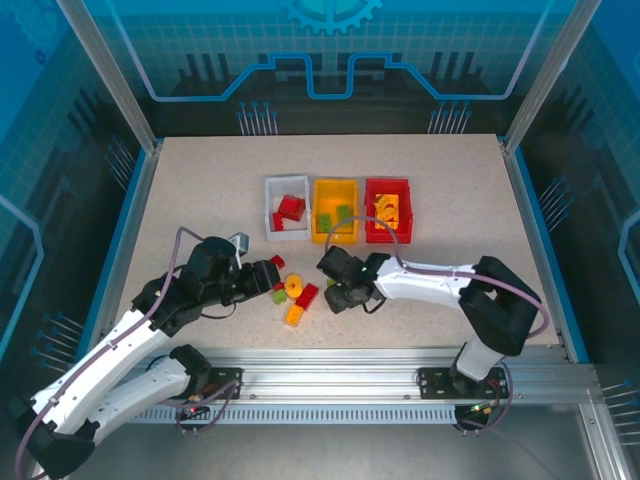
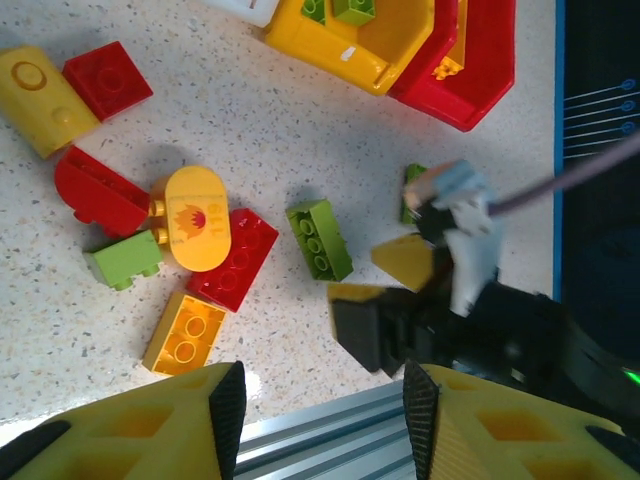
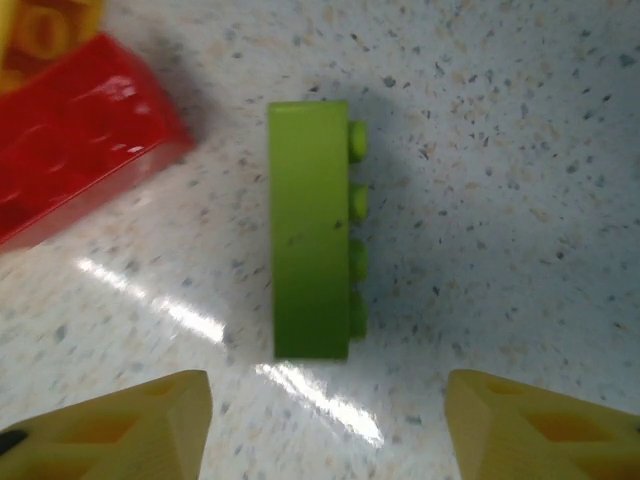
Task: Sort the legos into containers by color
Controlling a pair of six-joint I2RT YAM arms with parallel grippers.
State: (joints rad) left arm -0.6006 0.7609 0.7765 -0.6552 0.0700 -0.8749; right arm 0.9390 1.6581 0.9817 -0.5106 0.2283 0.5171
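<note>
We look down on a speckled beige table inside a blue-lit enclosure with clear panels. A metal rail runs along the table's near edge.

Three bins stand side by side beyond both claws. The white bin lies beyond the left claw and holds red bricks. The yellow bin lies straight beyond the right claw and holds two green bricks. The red bin lies beyond and to the right of the right claw and holds yellow pieces, which are too small for us to count.

The loose legos lie between the two claws. From the left wrist we count nine: three red, three yellow or orange, and three green, one of the green ones half hidden behind the right arm. A round-ended yellow piece touches a red brick ahead and to the left of the left claw. An orange brick sits nearest its left finger.

The left claw is released, with only bare table and the metal rail seen between its fingers. The right claw is also released. It hangs over a long green brick that lies on its side just ahead of the gap between the fingers, and neither finger touches it.
</note>
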